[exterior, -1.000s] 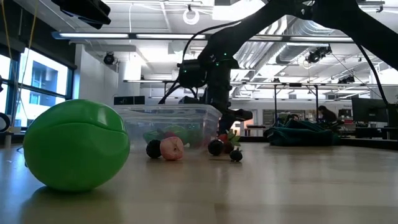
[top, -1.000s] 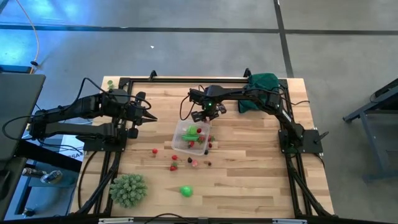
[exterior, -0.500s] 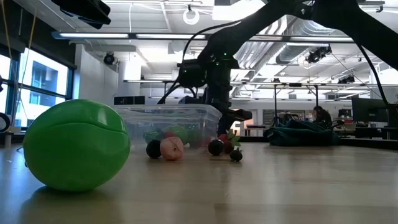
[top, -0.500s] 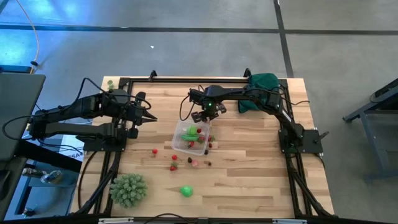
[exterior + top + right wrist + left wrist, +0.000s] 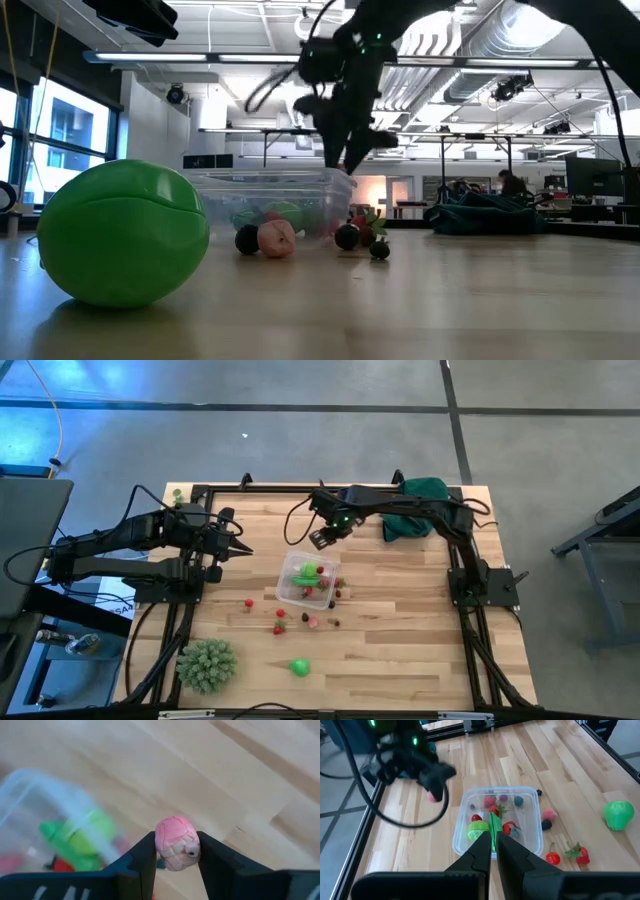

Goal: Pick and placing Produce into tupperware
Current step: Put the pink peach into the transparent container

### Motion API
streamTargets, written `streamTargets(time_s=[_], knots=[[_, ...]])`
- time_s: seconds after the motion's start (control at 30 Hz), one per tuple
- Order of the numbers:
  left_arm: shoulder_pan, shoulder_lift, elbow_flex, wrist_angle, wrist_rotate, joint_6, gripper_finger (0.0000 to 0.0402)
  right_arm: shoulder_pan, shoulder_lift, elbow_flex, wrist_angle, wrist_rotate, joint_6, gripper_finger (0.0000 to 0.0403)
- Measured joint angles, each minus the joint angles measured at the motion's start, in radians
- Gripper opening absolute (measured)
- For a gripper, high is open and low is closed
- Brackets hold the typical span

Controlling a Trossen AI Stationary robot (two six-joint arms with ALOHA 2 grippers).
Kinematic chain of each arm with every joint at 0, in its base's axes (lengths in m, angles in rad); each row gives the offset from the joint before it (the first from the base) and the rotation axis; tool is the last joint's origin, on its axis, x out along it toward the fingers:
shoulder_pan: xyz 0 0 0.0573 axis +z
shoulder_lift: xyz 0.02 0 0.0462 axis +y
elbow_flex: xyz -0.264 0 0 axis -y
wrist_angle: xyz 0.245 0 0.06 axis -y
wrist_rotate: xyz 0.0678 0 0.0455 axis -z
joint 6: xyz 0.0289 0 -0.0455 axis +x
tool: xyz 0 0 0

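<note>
The tupperware (image 5: 290, 592) stands mid-table with red and green produce (image 5: 479, 827) lying in it. More produce lies on the wood at its near side, among it a red piece (image 5: 249, 602) and a green one (image 5: 299, 667). My right gripper (image 5: 322, 538) hangs above the table just past the tupperware's far side, shut on a pink produce piece (image 5: 175, 842). My left gripper (image 5: 243, 550) waits shut at the table's left, pointing toward the tupperware (image 5: 535, 840). My right gripper pinches the pink produce piece by its two opposite sides (image 5: 161, 845) between its two fingers. The fingers come steeply from above, pointing down. The piece is lifted clear of the table, beside the tupperware's far rim.
A large spiky pale-green ball (image 5: 207, 664) sits at the near left corner. A dark green cloth (image 5: 420, 495) lies at the far right corner. In the low view a big green piece (image 5: 122, 232) stands close in front, with small dark and pink pieces (image 5: 268, 238) before the tupperware.
My right gripper has risen from the table at the tupperware's far side, carrying the pink piece up clear of the wood, and its wrist has rolled. The tupperware and the loose produce have stayed put.
</note>
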Motion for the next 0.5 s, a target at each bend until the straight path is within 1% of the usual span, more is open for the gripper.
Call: streamTargets(time_s=[0.33,0.4,0.5], knots=[[0.0,0.0,0.0,0.0,0.0,0.0,0.0019,0.077,-0.157,0.0,0.01,-0.031,-0.492,0.0116],[0.0,0.0,0.0,0.0,0.0,0.0,0.0019,0.1,-0.181,0.0,0.032,-0.031,-0.56,0.0116],[0.0,0.0,0.0,0.0,0.0,0.0,0.0019,0.141,-0.202,0.0,0.075,-0.046,-0.618,0.0116]])
